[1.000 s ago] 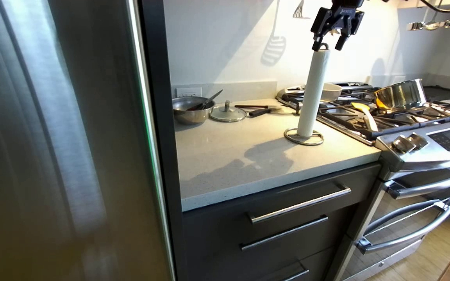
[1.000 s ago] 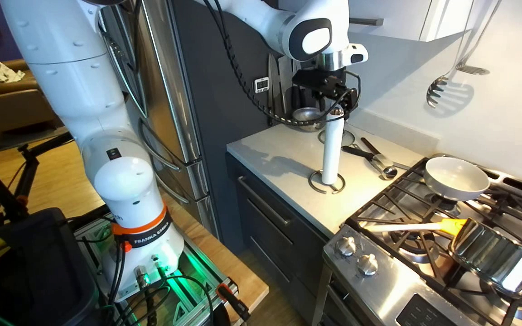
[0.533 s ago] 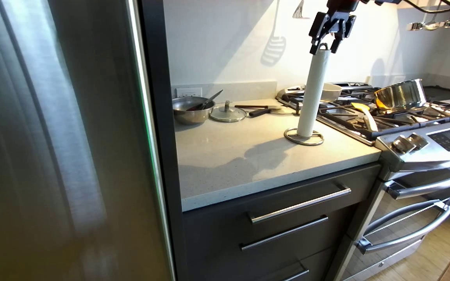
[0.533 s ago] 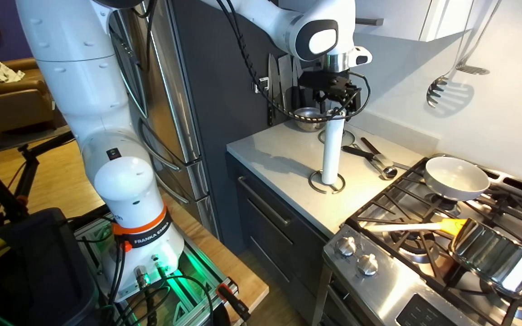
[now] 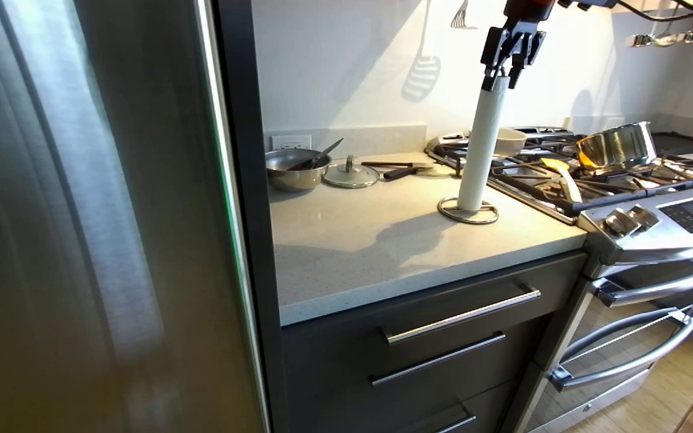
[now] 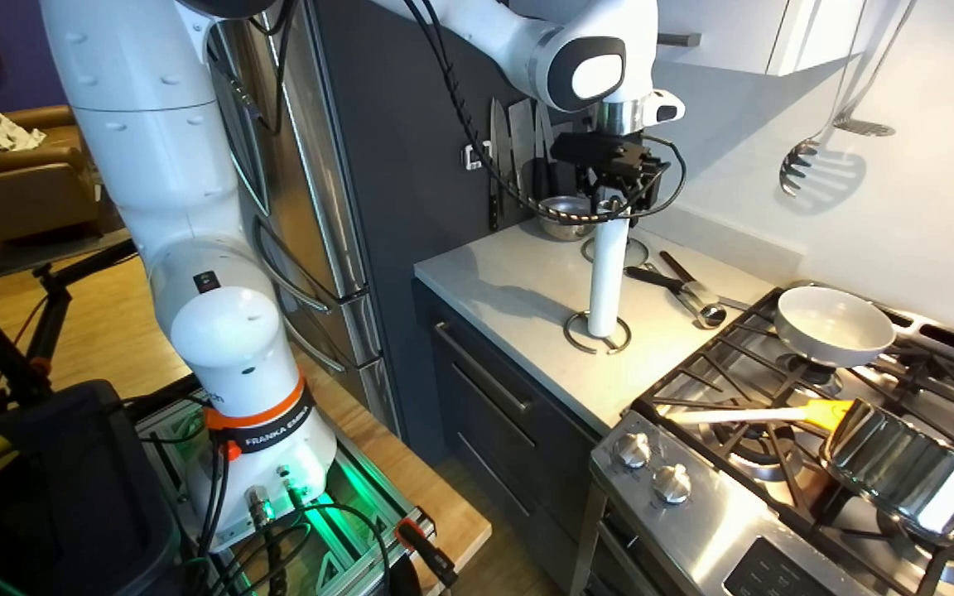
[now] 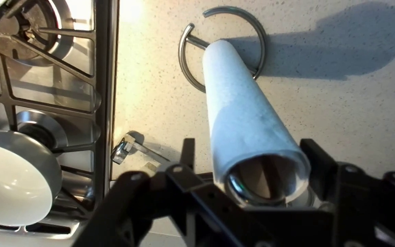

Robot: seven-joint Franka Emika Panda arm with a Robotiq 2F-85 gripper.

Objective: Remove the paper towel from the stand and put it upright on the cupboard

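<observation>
Wrist view: gripper [image 7: 249,147] wide, jaws astride the top of the paper towel [image 7: 240,106], right of centre and low; clear gap at the frame-left jaw, frame-right one touching or just beside, can't tell; not holding it by the look; stand [image 7: 263,41] base ring upper middle, its loop visible in the mouth of the paper towel; off-centre closing could shove both over.

In an exterior view: paper towel over the stand's rod, right of centre, on the cupboard [image 5: 346,222]; only its very top sits between the jaws; shallow bite could slip mid-lift, or pinch the loop and bring the stand along.

In an exterior view: paper towel upright, right of centre; cable [image 6: 572,219] crosses near its top, could snag during the lift; swinging frame-right risks the tilted pot [image 6: 912,476] on the stove [image 6: 696,546]
</observation>
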